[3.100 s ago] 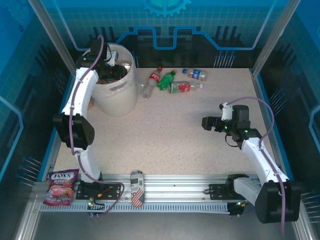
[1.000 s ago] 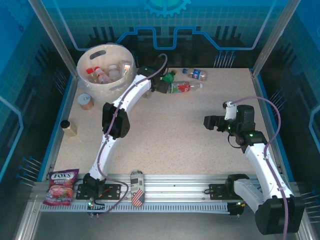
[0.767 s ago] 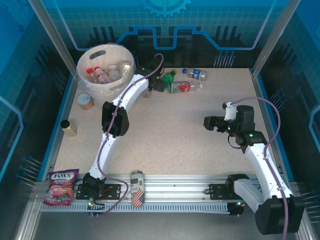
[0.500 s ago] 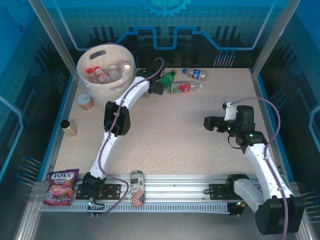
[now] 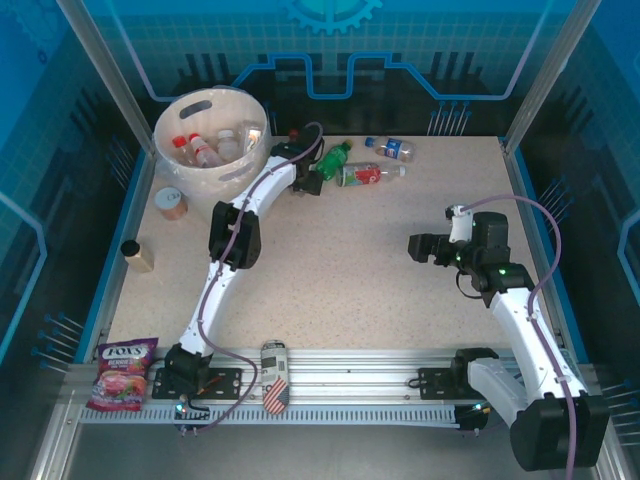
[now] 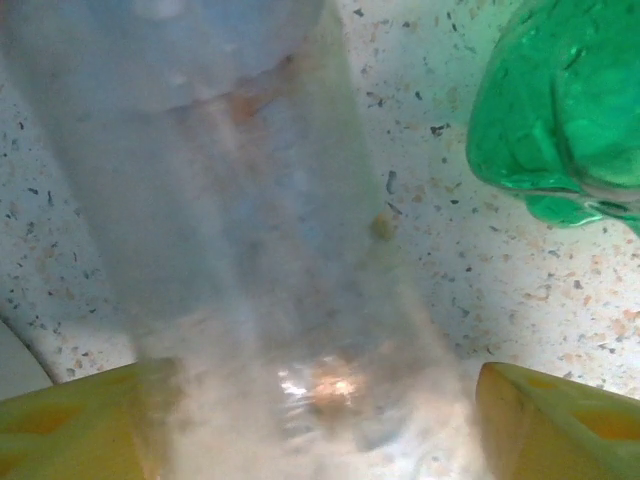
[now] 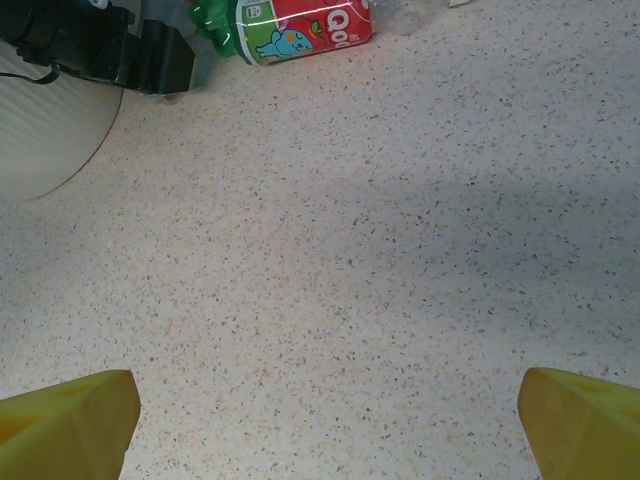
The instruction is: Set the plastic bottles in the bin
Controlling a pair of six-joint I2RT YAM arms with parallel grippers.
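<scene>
The top camera looked down from 6 o'clock toward 12 over the whole worktop (image 5: 350, 260). Both wrist cameras faced down, the left very close, the right farther back, sharing the green bottle (image 6: 560, 100).

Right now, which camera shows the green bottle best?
Top external: the green bottle lies nearly whole on the table. Left wrist has its crumpled side, close up; right wrist, a small green end at the top edge.

Table (image 5: 350, 270): beige, dark-speckled. Bin (image 5: 228, 180): cream-white. Green bottle (image 5: 334, 157). Red-label bottle (image 5: 368, 175): clear body. Blue-label bottle (image 5: 394, 150): clear body. Can (image 5: 274, 380): red-white stripes. Sweet bag (image 5: 122, 372): pink, purple. Right gripper (image 7: 320, 430) fingers (image 7: 65, 415): yellow.
</scene>
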